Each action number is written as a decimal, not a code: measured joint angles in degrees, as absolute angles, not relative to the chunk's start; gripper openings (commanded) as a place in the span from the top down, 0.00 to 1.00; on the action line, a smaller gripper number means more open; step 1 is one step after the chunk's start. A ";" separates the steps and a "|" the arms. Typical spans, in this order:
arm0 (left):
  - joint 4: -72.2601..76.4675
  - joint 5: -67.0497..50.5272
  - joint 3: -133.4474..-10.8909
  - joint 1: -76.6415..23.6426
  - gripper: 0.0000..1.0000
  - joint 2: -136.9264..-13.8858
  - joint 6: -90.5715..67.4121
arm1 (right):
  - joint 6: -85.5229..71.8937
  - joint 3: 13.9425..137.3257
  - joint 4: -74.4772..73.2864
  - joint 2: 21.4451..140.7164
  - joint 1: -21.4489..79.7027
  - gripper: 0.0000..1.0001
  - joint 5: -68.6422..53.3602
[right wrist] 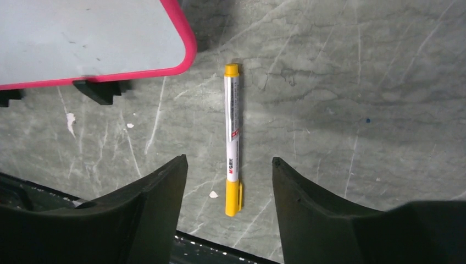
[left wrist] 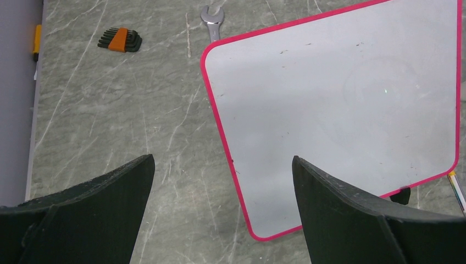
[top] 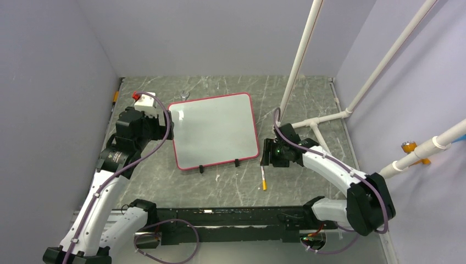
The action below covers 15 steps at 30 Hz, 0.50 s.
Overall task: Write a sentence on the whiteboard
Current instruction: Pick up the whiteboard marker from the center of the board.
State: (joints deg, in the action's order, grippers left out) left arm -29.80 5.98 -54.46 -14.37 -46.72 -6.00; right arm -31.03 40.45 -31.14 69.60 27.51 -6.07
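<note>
The whiteboard point(top: 214, 131) lies flat on the table, its white face blank; the sentence does not show anywhere on it. It also shows in the left wrist view point(left wrist: 340, 110) and the right wrist view point(right wrist: 82, 38). A white-and-yellow marker pen point(top: 264, 179) lies capped on the table just below the board's near right corner point(right wrist: 233, 137). My left gripper point(left wrist: 222, 159) is open and empty over the board's left edge point(top: 166, 127). My right gripper point(right wrist: 228, 159) is open and empty, hovering above the marker point(top: 267, 153), with a finger on either side of it and neither touching.
Two black clips point(top: 201, 169) sit on the board's near edge. A hex key set point(left wrist: 120, 40) and a wrench point(left wrist: 211, 19) lie at the far left. A white box point(top: 144, 99) is mounted on the left arm's wrist. White pipes point(top: 313, 118) stand at right. A black rail point(top: 220, 220) runs along the front.
</note>
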 measured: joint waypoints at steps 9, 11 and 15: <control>-29.87 6.37 -54.46 -14.83 0.01 -46.76 -5.39 | -30.68 40.91 -28.80 77.30 29.39 0.53 -5.23; -29.87 6.44 -54.46 -14.90 0.02 -46.76 -5.34 | -30.48 41.50 -28.51 78.54 29.95 0.57 -4.49; -29.87 6.48 -54.46 -15.07 0.03 -46.76 -5.28 | -30.44 42.72 -27.94 80.38 30.94 0.60 -3.01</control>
State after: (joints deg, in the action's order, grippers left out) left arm -29.87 6.48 -54.46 -15.07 -46.76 -5.28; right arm -30.44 42.72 -27.94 80.38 30.94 -3.01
